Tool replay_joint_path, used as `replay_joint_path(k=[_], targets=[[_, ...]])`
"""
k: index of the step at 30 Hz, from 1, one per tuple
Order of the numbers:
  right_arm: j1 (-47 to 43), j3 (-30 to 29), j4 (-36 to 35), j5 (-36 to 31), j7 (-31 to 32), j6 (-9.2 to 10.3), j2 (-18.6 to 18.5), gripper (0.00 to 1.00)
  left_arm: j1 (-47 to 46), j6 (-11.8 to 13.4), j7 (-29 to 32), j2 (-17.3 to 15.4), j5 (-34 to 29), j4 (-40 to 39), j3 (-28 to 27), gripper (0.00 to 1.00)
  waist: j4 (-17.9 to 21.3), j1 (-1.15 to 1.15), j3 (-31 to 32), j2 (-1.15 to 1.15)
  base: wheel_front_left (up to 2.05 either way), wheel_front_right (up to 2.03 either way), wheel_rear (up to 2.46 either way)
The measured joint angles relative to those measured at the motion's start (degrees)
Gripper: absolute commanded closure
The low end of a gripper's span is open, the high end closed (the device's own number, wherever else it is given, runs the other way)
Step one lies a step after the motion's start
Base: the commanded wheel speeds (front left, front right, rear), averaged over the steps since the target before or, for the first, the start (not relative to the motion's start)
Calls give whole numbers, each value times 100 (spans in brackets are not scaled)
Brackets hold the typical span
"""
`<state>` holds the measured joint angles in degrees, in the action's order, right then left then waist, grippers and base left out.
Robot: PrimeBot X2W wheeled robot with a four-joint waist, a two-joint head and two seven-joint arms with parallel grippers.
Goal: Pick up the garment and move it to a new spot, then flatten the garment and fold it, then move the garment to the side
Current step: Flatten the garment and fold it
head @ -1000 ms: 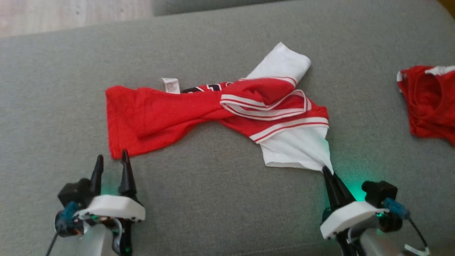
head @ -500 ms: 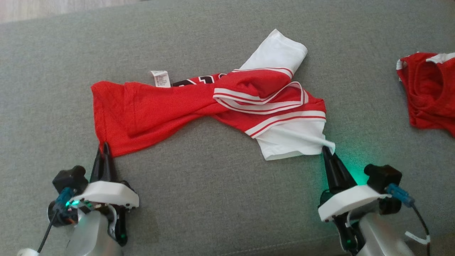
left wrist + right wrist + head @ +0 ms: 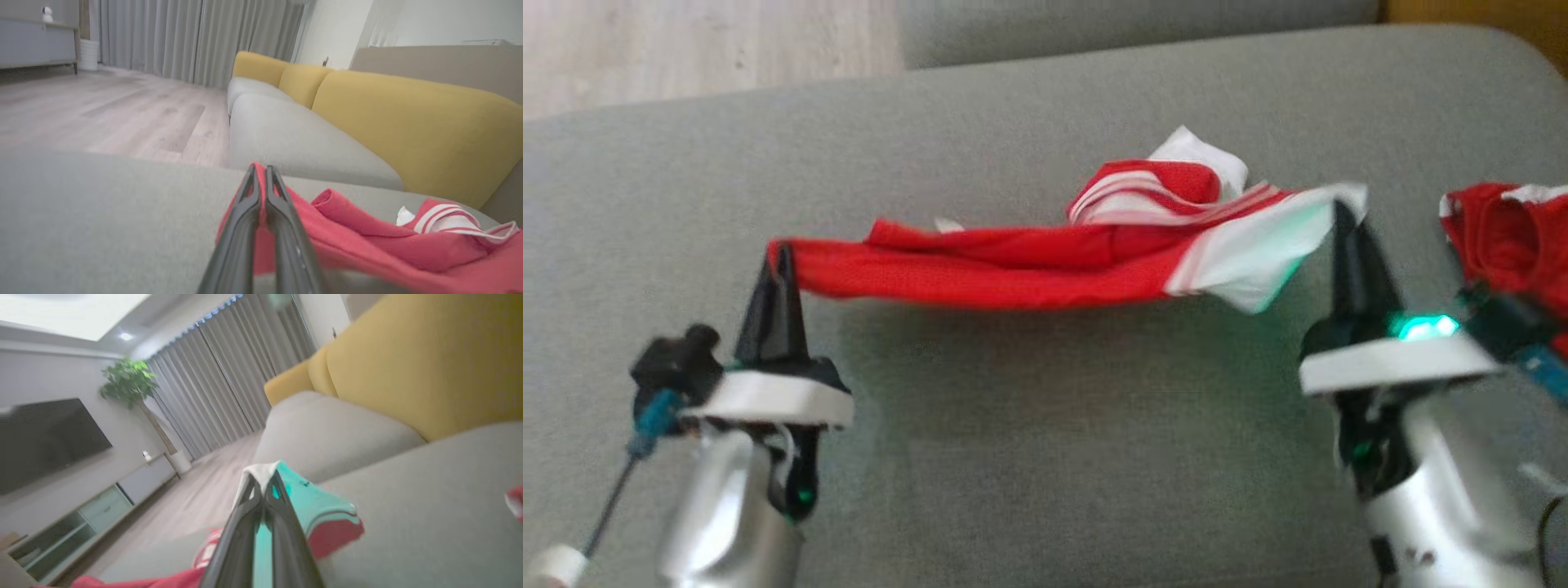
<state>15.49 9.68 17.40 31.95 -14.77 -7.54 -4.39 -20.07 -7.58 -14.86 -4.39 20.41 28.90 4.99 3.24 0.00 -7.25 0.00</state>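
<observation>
The garment (image 3: pixel 1029 265) is a red shirt with white sleeves and striped trim, stretched in the air above the grey cushion (image 3: pixel 1029 425). My left gripper (image 3: pixel 783 249) is shut on its red left corner, seen close up in the left wrist view, where the red cloth (image 3: pixel 367 245) trails to the right of the gripper (image 3: pixel 260 169). My right gripper (image 3: pixel 1339 208) is shut on the white sleeve corner; in the right wrist view that gripper (image 3: pixel 263 477) pinches the white cloth (image 3: pixel 318 506), tinted green by its light. The middle sags and bunches at the striped part.
A second red garment (image 3: pixel 1511 245) lies crumpled at the cushion's right edge, beside my right wrist. Yellow backrests (image 3: pixel 408 122) run along the sofa. Wooden floor (image 3: pixel 686 49) lies beyond the cushion's far left edge.
My left gripper shut on the red corner. Both grippers then rose and lifted the garment off the cushion, stretching it between them. The head view has also shifted.
</observation>
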Motion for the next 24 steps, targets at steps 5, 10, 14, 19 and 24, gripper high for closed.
replay_joint_path(k=[5,10,14,19,24], targets=[[672,-164,-519,231,0,1,-241,100,-568,0,-1,-532,376,-176,364,100,-128,0,320,0,0,0,0],[1418,-199,-843,387,0,1,-537,100,-1295,0,89,-927,748,-189,764,100,-201,-1,615,0,0,0,0],[2043,-137,-924,489,-1,1,-839,100,-1705,0,372,-1170,981,-350,891,100,-250,-1,750,0,0,0,0],[2922,-135,-864,512,66,0,-1101,100,-2378,12,714,-1378,1089,-677,856,100,-326,-1,767,0,0,0,0],[3684,-229,-426,266,300,1,-1182,100,-2952,138,1140,-1494,1087,-835,829,100,-350,0,553,0,0,0,0]])
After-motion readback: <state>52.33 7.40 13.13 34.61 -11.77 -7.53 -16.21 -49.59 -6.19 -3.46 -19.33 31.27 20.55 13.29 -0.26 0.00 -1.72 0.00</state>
